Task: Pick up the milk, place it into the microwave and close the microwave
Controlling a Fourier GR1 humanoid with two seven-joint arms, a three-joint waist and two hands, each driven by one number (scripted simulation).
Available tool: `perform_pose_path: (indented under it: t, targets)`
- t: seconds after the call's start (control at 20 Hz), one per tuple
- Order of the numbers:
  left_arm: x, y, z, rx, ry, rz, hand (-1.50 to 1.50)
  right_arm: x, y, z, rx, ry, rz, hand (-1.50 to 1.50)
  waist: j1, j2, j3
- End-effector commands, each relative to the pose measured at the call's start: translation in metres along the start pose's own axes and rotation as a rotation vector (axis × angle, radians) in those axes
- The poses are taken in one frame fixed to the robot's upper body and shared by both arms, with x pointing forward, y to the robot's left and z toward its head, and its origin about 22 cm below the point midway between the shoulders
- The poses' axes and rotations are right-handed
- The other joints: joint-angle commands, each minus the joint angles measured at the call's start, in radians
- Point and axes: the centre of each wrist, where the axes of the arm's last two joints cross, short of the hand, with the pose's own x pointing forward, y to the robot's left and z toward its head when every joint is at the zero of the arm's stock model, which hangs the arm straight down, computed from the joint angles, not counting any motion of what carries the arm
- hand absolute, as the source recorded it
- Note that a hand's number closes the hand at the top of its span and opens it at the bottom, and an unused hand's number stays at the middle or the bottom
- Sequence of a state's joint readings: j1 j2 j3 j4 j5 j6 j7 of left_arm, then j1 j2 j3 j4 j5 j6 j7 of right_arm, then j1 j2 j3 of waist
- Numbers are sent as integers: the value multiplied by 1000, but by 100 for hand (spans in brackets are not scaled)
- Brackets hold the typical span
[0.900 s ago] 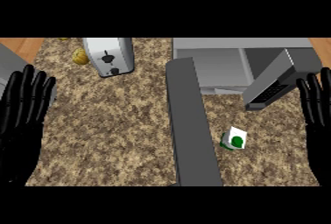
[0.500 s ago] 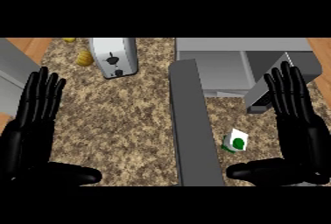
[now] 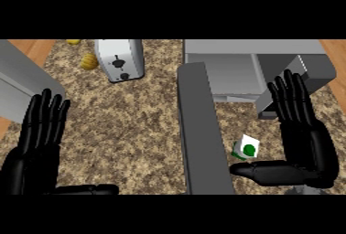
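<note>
1. The small white milk carton with a green round mark (image 3: pixel 246 147) stands on the speckled brown granite table (image 3: pixel 135 128), just right of the long grey open microwave door (image 3: pixel 202 137). That door is our landmark, swung out flat toward the viewer.
2. The right robot hand (image 3: pixel 300 132) sits just right of the carton, on the far side from the door. Its fingers are straight and spread, pointing away, and its thumb juts toward the door right beneath the carton. It holds nothing, and I judge the palm is lined up to close sideways on the carton.
3. The thumb tip looks very close to the carton's base; whether it touches is hard to tell from this steep angle.
4. The left robot hand (image 3: pixel 40 137) lies well left of the door, fingers straight, thumb out, empty. It sits out of the way, likely kept free for the door later.
5. The grey microwave body (image 3: pixel 250 68) sits beyond the door's far end, its cavity open, so the carton has a short lift up and inward.
6. A silver toaster (image 3: pixel 120 58) stands left of the door's far end, with yellow fruit (image 3: pixel 89 61) beside it, clear of the route.
7. Pick-up not yet begun; placing and closing remain.
</note>
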State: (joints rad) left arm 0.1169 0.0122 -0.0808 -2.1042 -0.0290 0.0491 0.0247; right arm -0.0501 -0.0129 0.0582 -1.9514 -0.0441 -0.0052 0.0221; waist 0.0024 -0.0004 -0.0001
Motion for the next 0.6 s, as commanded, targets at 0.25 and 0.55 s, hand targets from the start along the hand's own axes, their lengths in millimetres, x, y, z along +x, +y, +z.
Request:
perform_pose_path:
  t: [0.25, 0.55]
  targets:
    - [-1, -7, 26, -3, -8, -3, -150, -39, -22, 14, -38, 79, 46, -150, 0, 0, 0]
    - [17, -5, 52, -6, 13, 12, -150, -67, -18, 52, -35, 130, 77, -150, 1, -1, 0]
